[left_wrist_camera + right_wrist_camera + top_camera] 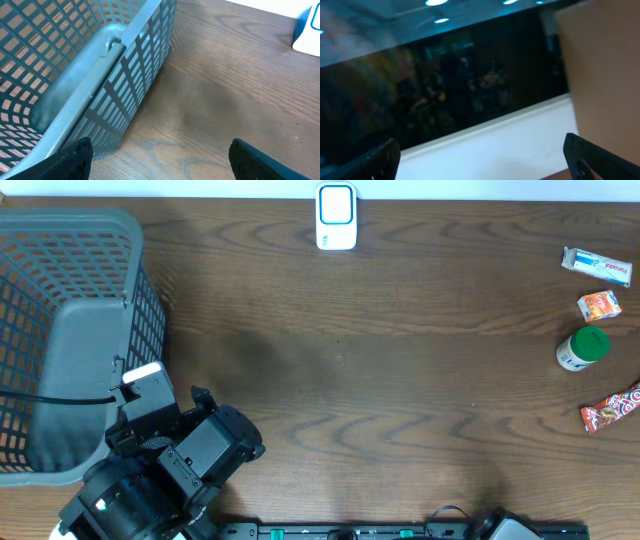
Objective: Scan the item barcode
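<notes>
a: what is the biggest thing you see there?
b: the brown wooden table (400, 380). on its left end stands a large grey basket (70, 220) with grid walls. the left arm (170, 470) hovers well above the table just beside the basket, at the near edge.
a: and its hand?
b: the left gripper (170, 162) points slantwise down at the table, next to the basket wall. its two fingers stand wide apart and between them is only bare wood, so it holds nothing.
a: the other one?
b: of the right arm (515, 528) i see only a small part at the near edge. the right gripper (490, 162) looks away from the table, toward dark glass in the room. its fingers are also spread wide and carry nothing.
a: where are the things for scanning?
b: the white and blue scanner (336, 216) stands at the far edge, in the middle, well apart from both arms. the items lie at the right end in a loose column. a red snack bar (612, 408) is nearest and a white packet (597, 266) is farthest. between them are a bottle (582, 348) with green cap and a small orange box (599, 305). which one is to be scanned i cannot tell.
</notes>
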`<state>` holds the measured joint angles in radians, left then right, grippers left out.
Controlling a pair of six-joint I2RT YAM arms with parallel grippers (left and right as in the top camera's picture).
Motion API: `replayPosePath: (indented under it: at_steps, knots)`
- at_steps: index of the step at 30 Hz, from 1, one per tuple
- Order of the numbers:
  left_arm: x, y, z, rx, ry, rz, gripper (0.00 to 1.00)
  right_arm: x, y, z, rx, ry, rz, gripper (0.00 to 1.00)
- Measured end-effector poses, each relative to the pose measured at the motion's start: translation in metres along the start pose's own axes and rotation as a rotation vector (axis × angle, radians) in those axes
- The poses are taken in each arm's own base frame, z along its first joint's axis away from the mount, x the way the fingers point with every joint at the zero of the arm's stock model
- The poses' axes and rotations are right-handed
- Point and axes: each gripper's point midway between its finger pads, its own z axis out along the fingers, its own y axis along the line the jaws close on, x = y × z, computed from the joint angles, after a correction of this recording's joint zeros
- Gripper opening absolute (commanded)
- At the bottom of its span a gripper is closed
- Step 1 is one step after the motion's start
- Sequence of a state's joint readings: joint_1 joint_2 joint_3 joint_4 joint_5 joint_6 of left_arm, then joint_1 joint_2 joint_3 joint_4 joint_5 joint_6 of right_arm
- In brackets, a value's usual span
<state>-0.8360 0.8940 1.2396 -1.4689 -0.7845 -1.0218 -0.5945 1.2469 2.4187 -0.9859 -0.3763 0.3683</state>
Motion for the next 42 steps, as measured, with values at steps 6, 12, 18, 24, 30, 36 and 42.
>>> replayPosePath:
  at_steps: [6, 12, 18, 24, 30, 36, 42]
  knots:
    - [0.0, 0.0, 0.0, 0.0, 0.0, 0.0, 0.85, 0.017, 0.032, -0.024, -0.14, 0.071, 0.021, 0.99]
    - [0.0, 0.0, 0.0, 0.0, 0.0, 0.0, 0.85, -0.004, 0.073, -0.058, -0.313, -0.025, -0.026, 0.99]
    - [0.0, 0.0, 0.0, 0.0, 0.0, 0.0, 0.85, -0.014, 0.113, -0.17, -0.536, -0.137, -0.152, 0.99]
    - [0.0, 0.0, 0.0, 0.0, 0.0, -0.001, 0.85, -0.003, 0.094, -0.259, -0.641, -0.284, -0.227, 0.99]
    - [0.0, 0.0, 0.0, 0.001, 0.0, -0.001, 0.85, 0.021, 0.072, -0.316, -0.617, -0.467, -0.344, 0.99]
    - [0.0, 0.0, 0.0, 0.0, 0.0, 0.0, 0.85, 0.039, 0.058, -0.371, -0.605, -0.605, -0.394, 0.99]
    - [0.0, 0.0, 0.0, 0.0, 0.0, 0.0, 0.85, 0.046, 0.049, -0.417, -0.605, -0.71, -0.416, 0.99]
